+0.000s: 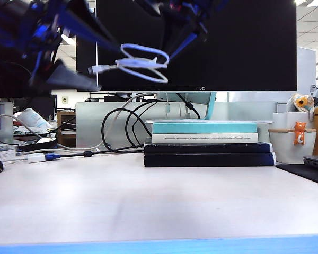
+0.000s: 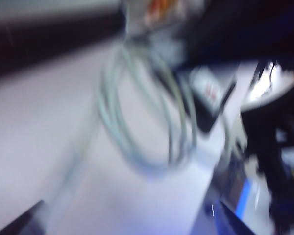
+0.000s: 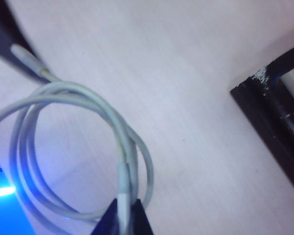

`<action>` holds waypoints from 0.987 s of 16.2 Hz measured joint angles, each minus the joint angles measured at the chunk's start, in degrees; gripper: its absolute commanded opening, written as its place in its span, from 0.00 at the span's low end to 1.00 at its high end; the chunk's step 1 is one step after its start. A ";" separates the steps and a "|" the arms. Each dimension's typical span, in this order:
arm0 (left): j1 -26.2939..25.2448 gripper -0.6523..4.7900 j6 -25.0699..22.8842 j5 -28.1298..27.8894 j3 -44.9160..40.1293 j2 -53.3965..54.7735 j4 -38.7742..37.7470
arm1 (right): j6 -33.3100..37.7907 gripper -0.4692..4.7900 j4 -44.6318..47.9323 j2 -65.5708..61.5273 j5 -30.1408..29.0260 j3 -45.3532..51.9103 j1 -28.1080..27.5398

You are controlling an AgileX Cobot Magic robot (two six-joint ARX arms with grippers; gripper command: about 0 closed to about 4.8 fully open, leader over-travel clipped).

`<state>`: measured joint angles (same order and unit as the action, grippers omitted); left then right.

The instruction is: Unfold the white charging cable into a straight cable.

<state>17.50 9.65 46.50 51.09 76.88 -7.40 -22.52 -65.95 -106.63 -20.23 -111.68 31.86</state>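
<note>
Two grippers aloft, white charging cable (image 1: 143,62) coiled in mid-air before the monitor (image 1: 201,42).
Right gripper (image 3: 123,215) pinched shut on thin, glossy cord; left gripper (image 1: 69,79) spread wide beside the plug end, empty. Risk: slick loops slipping or tangling if pulled.

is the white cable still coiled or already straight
Coiled: the white charging cable hangs in loops above the table, pinched by the right gripper, one plug end sticking out sideways.
</note>
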 measured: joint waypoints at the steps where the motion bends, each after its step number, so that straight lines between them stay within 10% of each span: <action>1: -0.04 1.00 1.51 0.04 0.00 0.00 2.78 | -0.02 0.08 0.00 0.11 0.02 0.02 0.00; 12: -0.07 1.00 19.98 5.75 0.04 -0.02 22.60 | -0.39 0.08 6.67 1.64 2.21 0.09 0.17; 16: -0.04 1.00 24.72 -1.27 0.07 -0.02 25.03 | -0.35 0.08 15.96 2.51 14.51 0.07 0.33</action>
<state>17.45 34.37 45.23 51.16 76.86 17.63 -22.87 -50.00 -104.12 -5.72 -111.61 32.18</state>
